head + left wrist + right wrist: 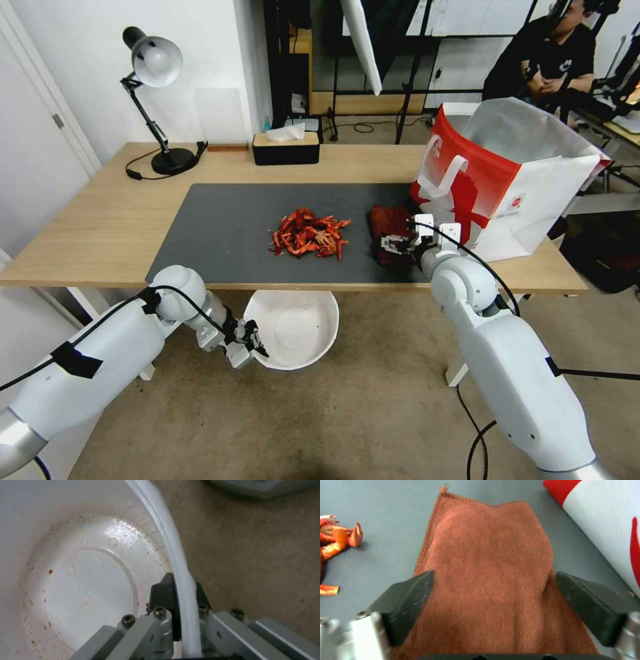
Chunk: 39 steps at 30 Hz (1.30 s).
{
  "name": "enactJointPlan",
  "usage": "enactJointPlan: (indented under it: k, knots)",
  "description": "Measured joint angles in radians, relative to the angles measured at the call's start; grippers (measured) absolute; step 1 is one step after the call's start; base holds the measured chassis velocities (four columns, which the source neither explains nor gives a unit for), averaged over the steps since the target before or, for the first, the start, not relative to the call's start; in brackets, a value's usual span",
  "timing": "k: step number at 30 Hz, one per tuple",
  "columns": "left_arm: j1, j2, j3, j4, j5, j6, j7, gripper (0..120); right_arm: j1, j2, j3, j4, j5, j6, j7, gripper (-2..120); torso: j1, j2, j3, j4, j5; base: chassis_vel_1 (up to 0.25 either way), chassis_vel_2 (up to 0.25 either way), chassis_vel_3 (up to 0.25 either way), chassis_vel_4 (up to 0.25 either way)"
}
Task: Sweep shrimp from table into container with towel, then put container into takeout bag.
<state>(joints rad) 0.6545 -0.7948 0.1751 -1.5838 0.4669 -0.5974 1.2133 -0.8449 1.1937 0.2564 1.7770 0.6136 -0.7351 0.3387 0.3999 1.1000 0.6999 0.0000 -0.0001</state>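
Light-wood table (pixel 100 227) with grey mat (pixel 220 233), lamp (pixel 155 67) and tissue box (pixel 285 148) at far edge. Shrimp (pixel 308 235) heaped mid-mat. Towel (pixel 490 562) lying just right of heap, straddled by right gripper (pixel 493 600), jaws spread wide at either side. Bag (pixel 507 177) standing far right, near towel. Container (pixel 297 330) held below near edge, rim pinched by left gripper (pixel 181 597)

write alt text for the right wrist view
The right hand sits open over the towel, its two dark fingers on either side of the cloth on the grey mat. A few shrimp lie at one edge and the bag at the other.
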Motion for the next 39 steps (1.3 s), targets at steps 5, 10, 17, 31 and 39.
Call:
enactJointPlan:
  k: [5, 10, 17, 31, 39]
  knots:
    - [0.002, 0.002, -0.001, -0.004, -0.002, -0.001, -0.001, 0, -0.007, 0.002, 0.002, 0.0, 0.003, 0.0, 0.001, 70, 0.0, 0.0, 0.0, 0.0, 0.0, 0.0, 0.0, 0.0, 0.0]
    - [0.004, 0.003, -0.003, -0.005, -0.004, -0.003, -0.003, 0, -0.014, 0.003, 0.003, 0.0, 0.003, 0.001, 0.004, 57, 0.0, 0.0, 0.0, 0.0, 0.0, 0.0, 0.0, 0.0, 0.0]
    - [0.01, 0.005, -0.012, -0.005, -0.007, -0.014, -0.009, 0, -0.017, 0.009, 0.003, 0.003, 0.008, 0.002, 0.012, 33, 0.0, 0.0, 0.0, 0.0, 0.0001, 0.0, 0.0, 0.0, 0.0]
    - [0.026, 0.009, -0.029, 0.0, -0.007, -0.023, -0.016, 0, -0.027, 0.009, 0.006, 0.01, 0.033, 0.006, 0.04, 4, 0.0, 0.0, 0.0, 0.0001, 0.0, 0.0, 0.0, 0.0, 0.0]
    - [0.036, 0.016, -0.037, -0.001, -0.006, -0.027, -0.026, 0, -0.013, -0.002, 0.016, 0.029, 0.039, 0.007, -0.022, 4, 0.0, 0.0, 0.0, -0.0003, 0.0004, 0.0, 0.0, 0.0, 0.0]
